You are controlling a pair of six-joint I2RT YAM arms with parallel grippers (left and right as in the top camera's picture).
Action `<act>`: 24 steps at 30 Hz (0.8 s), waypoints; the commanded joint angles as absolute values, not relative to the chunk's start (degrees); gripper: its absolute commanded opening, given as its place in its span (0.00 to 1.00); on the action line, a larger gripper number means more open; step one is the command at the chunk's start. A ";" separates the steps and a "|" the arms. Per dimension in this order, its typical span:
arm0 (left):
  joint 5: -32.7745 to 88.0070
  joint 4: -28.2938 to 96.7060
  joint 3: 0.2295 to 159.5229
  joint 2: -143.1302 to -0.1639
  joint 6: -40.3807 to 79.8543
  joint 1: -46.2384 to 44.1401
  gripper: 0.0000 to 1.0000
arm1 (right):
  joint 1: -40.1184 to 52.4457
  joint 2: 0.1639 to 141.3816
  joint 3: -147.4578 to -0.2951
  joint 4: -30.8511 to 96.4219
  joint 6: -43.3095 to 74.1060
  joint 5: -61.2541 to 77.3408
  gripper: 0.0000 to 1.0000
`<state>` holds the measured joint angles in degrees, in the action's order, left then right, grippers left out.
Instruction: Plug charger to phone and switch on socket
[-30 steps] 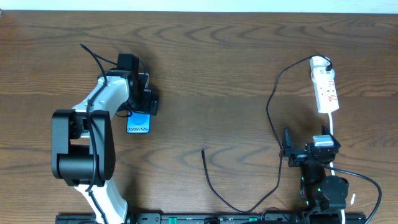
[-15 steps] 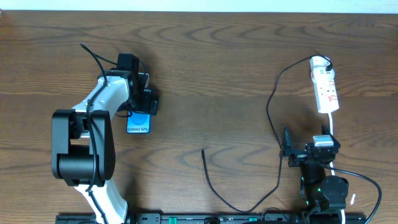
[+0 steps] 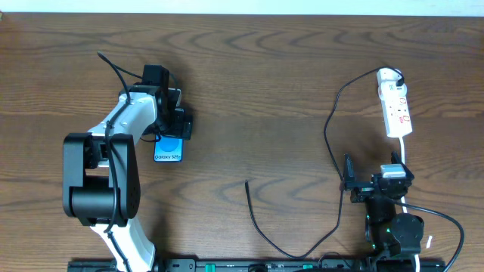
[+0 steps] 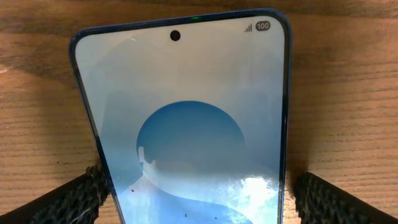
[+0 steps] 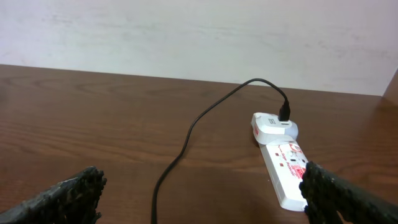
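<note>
The phone (image 3: 169, 149) lies on the table at the left, its blue screen lit; it fills the left wrist view (image 4: 186, 93). My left gripper (image 3: 172, 130) straddles its middle. The left finger is at the phone's edge and a thin gap shows at the right finger. The white socket (image 3: 395, 106) lies at the far right and shows in the right wrist view (image 5: 283, 165). The black charger cable (image 3: 333, 151) runs from it across the table (image 5: 199, 193) to its free plug tip (image 3: 246, 183). My right gripper (image 3: 378, 180) is open and empty, short of the socket.
A white adapter (image 5: 273, 126) is plugged into the socket's far end, with the cable (image 5: 186, 140) coming out of it. The socket's white cord (image 3: 406, 155) runs down beside my right arm. The table's front rail (image 3: 249, 264) lies along the bottom edge.
</note>
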<state>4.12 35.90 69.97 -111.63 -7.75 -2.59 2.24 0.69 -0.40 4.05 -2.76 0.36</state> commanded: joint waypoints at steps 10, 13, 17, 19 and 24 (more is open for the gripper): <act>2.31 35.66 68.45 -112.42 -8.32 -2.50 0.98 | 2.72 0.38 -0.32 4.34 -3.46 -0.05 0.99; 2.31 35.64 68.45 -112.42 -8.34 -2.50 0.98 | 2.72 0.38 -0.32 4.34 -3.46 -0.05 0.99; 2.31 35.64 68.45 -112.42 -8.32 -2.50 0.98 | 2.72 0.38 -0.32 4.34 -3.46 -0.05 0.99; 2.31 35.70 68.45 -112.42 -8.32 -2.50 0.98 | 2.72 0.38 -0.32 4.34 -3.46 -0.05 0.99; 2.31 35.70 68.45 -112.42 -8.32 -2.50 0.97 | 2.72 0.38 -0.32 4.34 -3.46 -0.05 0.99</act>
<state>4.12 35.90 69.97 -111.63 -7.75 -2.59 2.22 0.69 -0.40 4.08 -2.79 0.36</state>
